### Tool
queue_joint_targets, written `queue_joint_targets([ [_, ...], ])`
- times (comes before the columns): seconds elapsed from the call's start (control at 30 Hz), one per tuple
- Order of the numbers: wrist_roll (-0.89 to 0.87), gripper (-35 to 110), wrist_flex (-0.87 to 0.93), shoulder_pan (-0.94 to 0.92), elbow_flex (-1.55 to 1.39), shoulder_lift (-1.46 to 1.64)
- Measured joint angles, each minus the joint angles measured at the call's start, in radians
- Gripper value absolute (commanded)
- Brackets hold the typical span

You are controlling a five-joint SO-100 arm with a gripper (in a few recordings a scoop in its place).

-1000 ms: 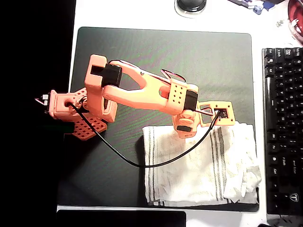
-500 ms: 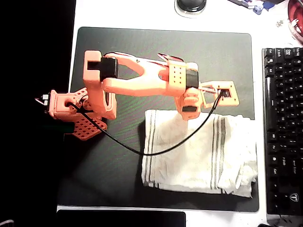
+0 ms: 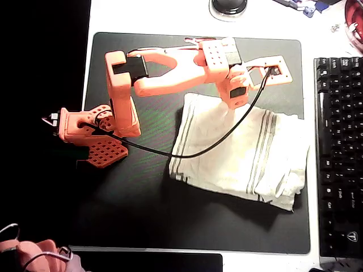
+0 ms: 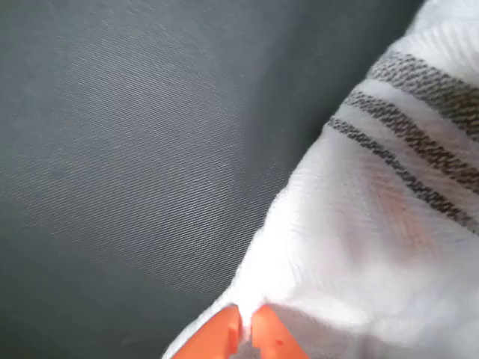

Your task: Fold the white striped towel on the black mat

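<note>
The white striped towel [image 3: 244,153] lies wrinkled and skewed on the right half of the black mat [image 3: 142,215], its lower right corner bunched. In the overhead view my orange gripper [image 3: 237,103] sits at the towel's upper edge, fingertips hidden under the wrist. The wrist view shows the two orange fingertips [image 4: 224,338] pressed together at the bottom, shut on the towel's [image 4: 374,254] edge, with grey stripes running across the cloth and bare mat [image 4: 135,149] to the left.
A black keyboard [image 3: 340,153] runs along the right side, just past the mat. A round dark object [image 3: 228,7] sits beyond the mat's top edge. A glossy black panel [image 3: 147,262] lies at the bottom edge. The arm's base [image 3: 85,133] stands at the mat's left.
The arm has swung up toward the mat's top edge, pulling the towel's upper edge with it. The towel has slid upward and turned askew, leaving the mat's lower edge.
</note>
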State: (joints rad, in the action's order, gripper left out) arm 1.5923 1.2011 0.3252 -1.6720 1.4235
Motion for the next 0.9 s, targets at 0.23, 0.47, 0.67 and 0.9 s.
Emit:
queue_joint_targets([
  [0.23, -0.032, 2, 0.031, 0.051, 0.009, -0.018],
  [0.47, -0.043, 1, 0.028, -0.04, -0.061, 0.158],
  [0.67, -0.041, 25, -0.018, -0.124, -0.23, 0.39],
  [0.9, -0.037, 24, -0.029, -0.132, -0.351, 0.508],
])
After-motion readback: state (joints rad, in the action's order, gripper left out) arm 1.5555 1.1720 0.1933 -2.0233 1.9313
